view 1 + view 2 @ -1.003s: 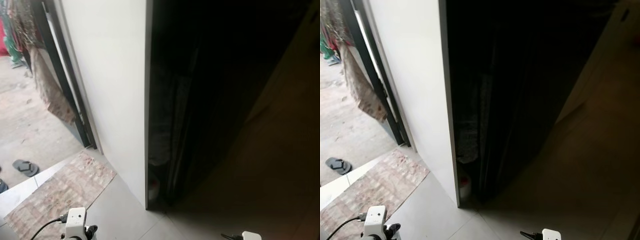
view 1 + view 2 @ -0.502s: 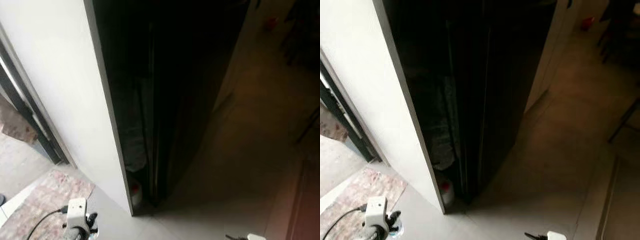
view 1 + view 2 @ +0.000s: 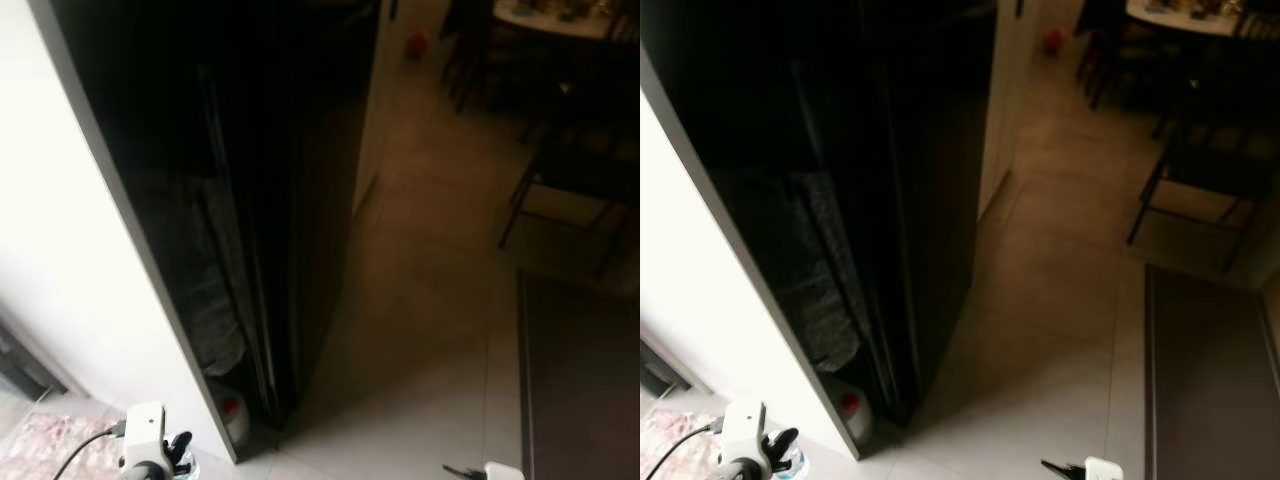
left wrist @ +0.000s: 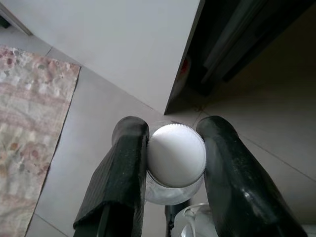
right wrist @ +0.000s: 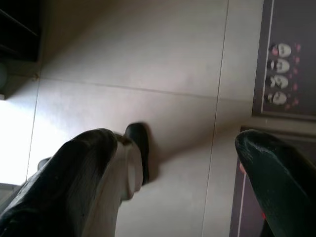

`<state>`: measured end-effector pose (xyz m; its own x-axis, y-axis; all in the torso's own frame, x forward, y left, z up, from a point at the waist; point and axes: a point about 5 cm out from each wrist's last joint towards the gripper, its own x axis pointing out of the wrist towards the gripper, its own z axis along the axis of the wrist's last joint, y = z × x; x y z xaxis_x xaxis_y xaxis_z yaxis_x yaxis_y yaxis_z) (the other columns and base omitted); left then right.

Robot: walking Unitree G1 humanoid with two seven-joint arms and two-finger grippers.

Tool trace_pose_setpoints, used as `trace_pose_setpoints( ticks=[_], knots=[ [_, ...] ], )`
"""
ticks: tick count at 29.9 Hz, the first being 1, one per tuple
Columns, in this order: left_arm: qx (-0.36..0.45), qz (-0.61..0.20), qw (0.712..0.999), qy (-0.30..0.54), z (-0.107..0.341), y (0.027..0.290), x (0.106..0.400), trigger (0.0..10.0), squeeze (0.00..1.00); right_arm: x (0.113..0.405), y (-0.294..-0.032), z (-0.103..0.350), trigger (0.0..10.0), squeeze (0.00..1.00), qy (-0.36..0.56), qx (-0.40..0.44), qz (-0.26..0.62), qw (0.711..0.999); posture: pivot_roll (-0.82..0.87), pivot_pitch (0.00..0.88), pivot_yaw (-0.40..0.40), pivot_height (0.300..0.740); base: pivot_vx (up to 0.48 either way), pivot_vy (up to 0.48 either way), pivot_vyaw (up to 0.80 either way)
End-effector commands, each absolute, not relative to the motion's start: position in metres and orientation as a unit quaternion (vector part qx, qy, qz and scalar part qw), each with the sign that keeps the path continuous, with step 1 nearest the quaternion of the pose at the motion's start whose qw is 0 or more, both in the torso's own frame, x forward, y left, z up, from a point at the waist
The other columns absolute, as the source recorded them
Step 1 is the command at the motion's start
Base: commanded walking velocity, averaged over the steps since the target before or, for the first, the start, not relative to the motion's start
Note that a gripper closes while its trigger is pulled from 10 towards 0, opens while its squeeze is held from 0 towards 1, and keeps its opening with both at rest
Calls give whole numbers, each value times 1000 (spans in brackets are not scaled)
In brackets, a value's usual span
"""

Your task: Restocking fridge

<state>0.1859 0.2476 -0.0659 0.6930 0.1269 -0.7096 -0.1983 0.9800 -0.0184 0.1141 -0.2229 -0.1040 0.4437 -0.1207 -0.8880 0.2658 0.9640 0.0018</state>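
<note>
Jar (image 4: pixel 175 160), clear, white ribbed lid, is clamped between my left gripper (image 4: pixel 173 163) fingers, one pad on each side of the lid and glass neck. Arm low at my left side, above pale floor tile (image 3: pixel 420 400). Right gripper (image 5: pixel 173 168) hangs spread apart, nothing held. Ahead: tall dark cabinet-like unit (image 3: pixel 270 200) beside a white wall (image 3: pixel 60 300); a red-capped container (image 3: pixel 232 412) on the floor at its base. Dining chairs (image 3: pixel 570 170) stand close together by a table, further on. Fridge not identifiable yet.

Risks, judged: grip sits high on a ribbed lid, so walking jolts could let the glass slip and shatter. Dim interior may hide obstacles near my feet.
</note>
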Motion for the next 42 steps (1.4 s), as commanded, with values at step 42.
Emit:
trace_pose_setpoints(
  ticks=[42],
  knots=[
    [-60,97,906,408,-75,238,174,10000,0,102,-236,-104,10000,0,516,67,-115,846,31,0,12,740,0,200,-44]
  ],
)
